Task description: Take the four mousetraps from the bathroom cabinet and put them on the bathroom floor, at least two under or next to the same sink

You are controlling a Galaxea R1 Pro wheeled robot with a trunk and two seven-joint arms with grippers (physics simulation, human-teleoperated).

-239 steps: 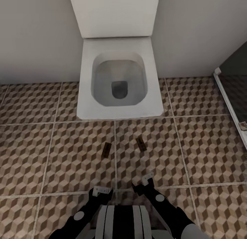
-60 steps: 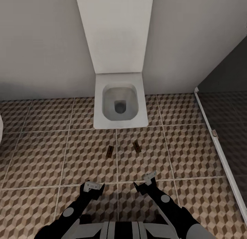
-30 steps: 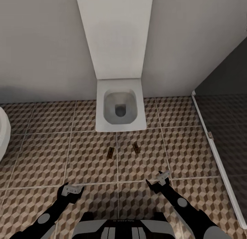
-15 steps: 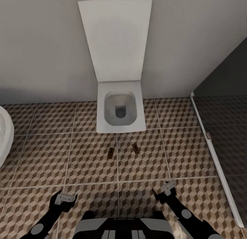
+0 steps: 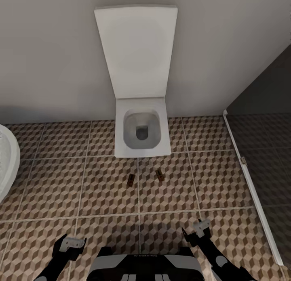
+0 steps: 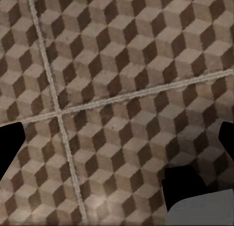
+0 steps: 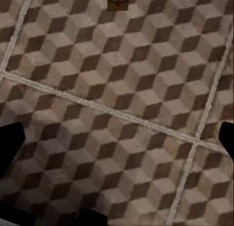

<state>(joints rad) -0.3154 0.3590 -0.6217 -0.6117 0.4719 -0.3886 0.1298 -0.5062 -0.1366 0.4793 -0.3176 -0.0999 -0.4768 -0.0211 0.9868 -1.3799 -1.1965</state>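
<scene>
Toilet (image 5: 141,127) bowl empty, lid up. Two mousetraps (image 5: 131,180) (image 5: 160,175) on the bathroom floor (image 5: 101,192). View has pulled back; my left gripper (image 5: 72,244) and right gripper (image 5: 199,229) both released, empty.

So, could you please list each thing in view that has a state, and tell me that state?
Toilet: lid raised against the wall, bowl open.
Left mousetrap: lying flat on the bathroom floor, in front of the toilet.
Right mousetrap: lying flat on the same floor, apart from the other.
Left gripper: open, empty, above the floor.
Right gripper: open, empty, above the floor.
</scene>
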